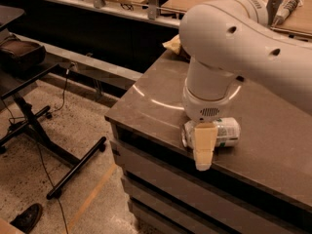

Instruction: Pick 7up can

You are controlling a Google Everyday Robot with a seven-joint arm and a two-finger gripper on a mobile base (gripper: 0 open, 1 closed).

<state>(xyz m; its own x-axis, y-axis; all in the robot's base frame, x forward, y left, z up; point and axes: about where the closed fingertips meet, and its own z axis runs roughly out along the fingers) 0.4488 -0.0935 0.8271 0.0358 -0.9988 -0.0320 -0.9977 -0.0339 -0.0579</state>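
Note:
The 7up can [227, 131] is a pale silver-white can with green print. It lies on its side near the front edge of the dark counter [151, 104]. My gripper [204, 149] hangs from the big white arm [234, 43] and comes straight down over the can's left half, covering part of it from view. The gripper's cream-coloured tip reaches down past the counter's front edge in this view. The can's right half shows beside the gripper.
A yellowish crumpled object [173, 44] lies at the counter's back, partly behind the arm. Tools lie on a wooden bench [287, 6] at the top right. A black stand [29, 126] with cables and a dark bag [19, 52] on top is on the floor at the left.

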